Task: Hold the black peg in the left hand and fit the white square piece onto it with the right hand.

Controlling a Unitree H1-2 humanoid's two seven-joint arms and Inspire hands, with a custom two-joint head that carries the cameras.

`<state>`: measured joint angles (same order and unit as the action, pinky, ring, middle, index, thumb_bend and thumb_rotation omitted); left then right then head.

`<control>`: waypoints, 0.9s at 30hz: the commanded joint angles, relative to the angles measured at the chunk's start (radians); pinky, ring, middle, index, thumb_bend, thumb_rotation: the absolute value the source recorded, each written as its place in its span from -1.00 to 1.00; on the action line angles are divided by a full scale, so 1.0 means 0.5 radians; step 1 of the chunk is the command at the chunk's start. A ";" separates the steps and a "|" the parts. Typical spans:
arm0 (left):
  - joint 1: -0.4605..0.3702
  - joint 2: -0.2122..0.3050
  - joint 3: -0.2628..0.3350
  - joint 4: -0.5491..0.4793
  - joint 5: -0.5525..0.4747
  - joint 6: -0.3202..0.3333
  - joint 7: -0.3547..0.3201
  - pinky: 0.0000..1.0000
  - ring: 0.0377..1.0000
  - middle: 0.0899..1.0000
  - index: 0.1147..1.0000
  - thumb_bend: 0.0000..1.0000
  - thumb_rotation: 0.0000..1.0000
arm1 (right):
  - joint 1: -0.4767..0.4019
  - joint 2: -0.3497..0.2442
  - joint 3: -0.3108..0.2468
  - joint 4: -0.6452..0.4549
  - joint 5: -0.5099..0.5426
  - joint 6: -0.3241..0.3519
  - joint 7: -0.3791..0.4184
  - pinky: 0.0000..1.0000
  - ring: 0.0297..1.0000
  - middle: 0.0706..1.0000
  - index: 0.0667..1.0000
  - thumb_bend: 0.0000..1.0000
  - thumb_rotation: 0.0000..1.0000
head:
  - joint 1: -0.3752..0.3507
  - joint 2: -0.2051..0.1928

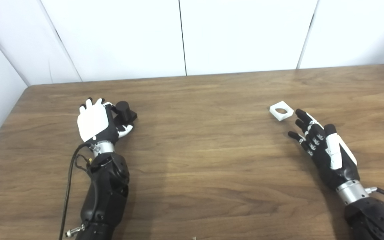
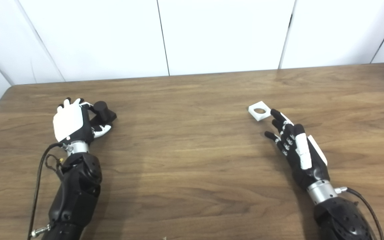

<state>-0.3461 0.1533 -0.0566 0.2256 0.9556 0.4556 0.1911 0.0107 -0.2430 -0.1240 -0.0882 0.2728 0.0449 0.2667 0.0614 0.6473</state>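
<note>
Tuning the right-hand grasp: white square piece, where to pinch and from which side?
Pinch two opposite outer edges of the white square piece, probably coming from above. It lies flat on the table, rotated so a corner points at the right hand, whose open fingertips sit just short of it. Keep pads off the round centre hole; the black peg at the left hand must pass through.

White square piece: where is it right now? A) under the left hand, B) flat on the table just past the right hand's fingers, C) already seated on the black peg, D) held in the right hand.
B: the white square piece lies flat on the table, just beyond the open right hand.
</note>
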 commanded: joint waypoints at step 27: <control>0.419 -0.140 -0.537 -0.924 -0.098 -0.043 -0.674 0.60 0.87 0.71 0.08 0.53 -0.55 | 0.025 0.031 0.020 -0.016 -0.028 0.029 -0.047 0.82 1.00 0.99 0.81 0.38 1.00 | -0.095 0.022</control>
<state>-0.1402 0.0883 -0.3049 -0.1989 0.8977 0.4559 -0.1422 0.0139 -0.2466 -0.1207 -0.0988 0.2528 0.0645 0.2512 0.0123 0.6581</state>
